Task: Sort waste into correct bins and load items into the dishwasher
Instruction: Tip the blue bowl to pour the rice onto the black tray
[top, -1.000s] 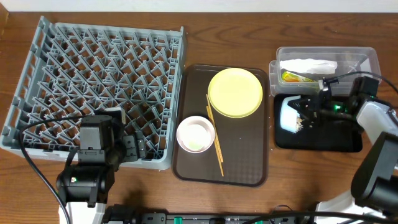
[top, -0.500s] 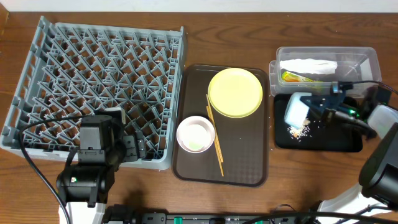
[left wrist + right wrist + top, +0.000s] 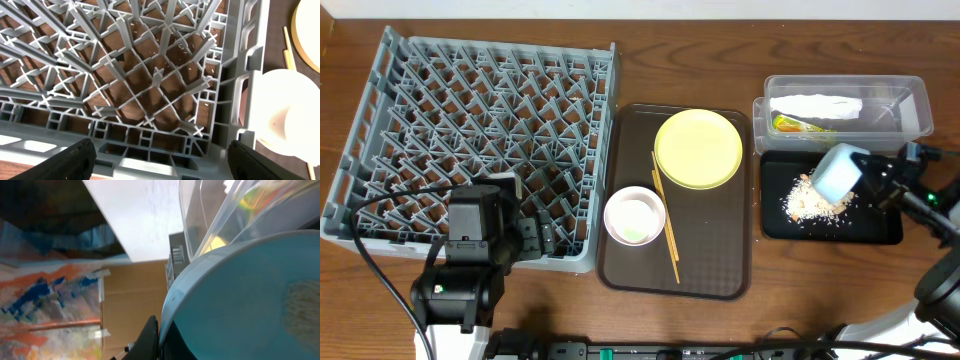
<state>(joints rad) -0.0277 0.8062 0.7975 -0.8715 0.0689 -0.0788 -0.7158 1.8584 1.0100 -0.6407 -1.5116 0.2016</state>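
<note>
At the right edge of the table (image 3: pixel 790 290), my right end effector (image 3: pixel 863 179) grips the tipped blue bowl (image 3: pixel 837 172), dish rack (image 3: pixel 480 130) far to its left.

The table (image 3: pixel 820 300) under me was dark brown wood with a clear grain, evenly lit. A pale strip (image 3: pixel 620 8) ran along its far edge. Past my right wrist stood a white panel (image 3: pixel 135 215), brown cardboard (image 3: pixel 132 295) and an orange-and-blue painted surface (image 3: pixel 45 295).
</note>
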